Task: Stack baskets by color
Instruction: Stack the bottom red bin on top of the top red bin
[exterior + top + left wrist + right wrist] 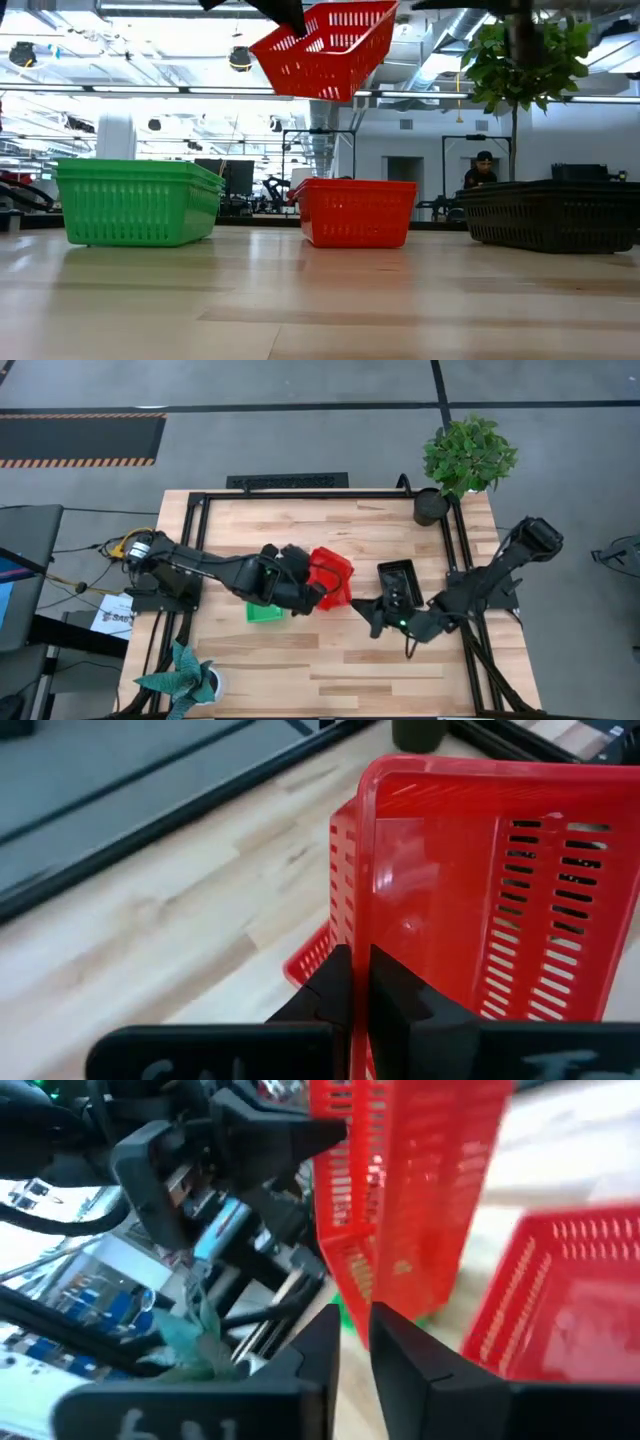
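Note:
A red basket (325, 50) hangs tilted high over the table, with my left gripper (360, 982) shut on it; from above the red basket (332, 568) shows at mid-table. Below it another red basket (355, 212) rests on its base on the wood. The green baskets (265, 613) stand to its left, partly under my left arm, and a black basket (398, 582) stands to its right. My right gripper (362, 610) hovers by the black basket's near left corner. Its fingers stand a narrow gap apart with nothing between them. My left gripper pinches one wall of the red basket at its rim (362, 935), one finger on the slotted outer face and one inside. The fingers slant downward from the table's left. The basket is lifted clear and tilted, above the red basket on the table.
A potted plant (465, 455) in a round black pot (430, 508) stands at the far right corner. A small spiky plant (185, 680) sits at the near left corner. Black frame rails (195, 530) run along the table's sides. Bare wood (330, 670) lies along the near edge.

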Robot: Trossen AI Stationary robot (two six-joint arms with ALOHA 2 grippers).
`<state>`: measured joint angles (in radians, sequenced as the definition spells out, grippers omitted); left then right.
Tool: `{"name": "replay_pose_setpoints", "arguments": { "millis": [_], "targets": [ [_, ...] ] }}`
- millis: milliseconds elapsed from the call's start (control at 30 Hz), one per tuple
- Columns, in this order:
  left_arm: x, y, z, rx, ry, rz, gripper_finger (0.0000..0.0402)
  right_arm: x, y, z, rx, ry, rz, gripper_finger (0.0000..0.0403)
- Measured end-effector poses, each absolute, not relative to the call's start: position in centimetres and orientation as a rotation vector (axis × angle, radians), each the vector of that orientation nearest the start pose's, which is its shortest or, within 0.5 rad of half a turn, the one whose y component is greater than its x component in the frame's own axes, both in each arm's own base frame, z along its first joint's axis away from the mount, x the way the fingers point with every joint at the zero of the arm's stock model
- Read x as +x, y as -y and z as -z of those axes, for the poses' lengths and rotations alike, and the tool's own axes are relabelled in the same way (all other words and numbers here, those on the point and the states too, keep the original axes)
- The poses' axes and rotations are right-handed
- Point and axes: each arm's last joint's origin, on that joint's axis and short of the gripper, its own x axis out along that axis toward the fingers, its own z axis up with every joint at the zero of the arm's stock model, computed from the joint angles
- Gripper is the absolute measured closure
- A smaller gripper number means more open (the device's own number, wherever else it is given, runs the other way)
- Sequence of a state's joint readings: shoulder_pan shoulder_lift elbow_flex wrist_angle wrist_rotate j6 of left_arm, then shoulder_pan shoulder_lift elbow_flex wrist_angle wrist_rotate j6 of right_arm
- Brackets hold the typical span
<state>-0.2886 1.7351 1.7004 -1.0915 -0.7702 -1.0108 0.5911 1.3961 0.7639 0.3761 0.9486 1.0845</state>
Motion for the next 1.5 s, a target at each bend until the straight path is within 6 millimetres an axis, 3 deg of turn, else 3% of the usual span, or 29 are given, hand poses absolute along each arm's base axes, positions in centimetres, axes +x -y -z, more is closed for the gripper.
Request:
{"name": "replay_pose_setpoints", "arguments": {
  "millis": [267, 467, 667, 900, 1133, 1500],
  "targets": [
    [33.4, 7.3, -35.0, -0.232, -0.621, -0.899, 0.0401, 28.8, -11.5, -25.8, 0.697, 0.071, 0.552, 0.0250],
    [33.6, 5.5, -35.1, -0.194, -0.620, -0.963, 0.0401, 31.4, -10.3, -27.3, 0.554, 0.067, 0.639, 0.0236],
    [33.7, 4.5, -35.3, -0.197, -0.611, -0.996, 0.0401, 33.0, -8.5, -27.1, 0.491, 0.000, 0.736, 0.0256],
    [33.3, 4.4, -35.3, -0.203, -0.626, -1.001, 0.0401, 33.5, -7.5, -26.8, 0.477, -0.021, 0.765, 0.0291],
    [32.9, 4.5, -36.0, -0.172, -0.639, -0.966, 0.0401, 33.5, -7.6, -26.9, 0.484, -0.018, 0.760, 0.0390],
    [32.3, 4.8, -36.5, -0.145, -0.738, -0.832, 0.0389, 33.1, -8.3, -27.0, 0.489, -0.031, 0.733, 0.0401]
  ]
}}
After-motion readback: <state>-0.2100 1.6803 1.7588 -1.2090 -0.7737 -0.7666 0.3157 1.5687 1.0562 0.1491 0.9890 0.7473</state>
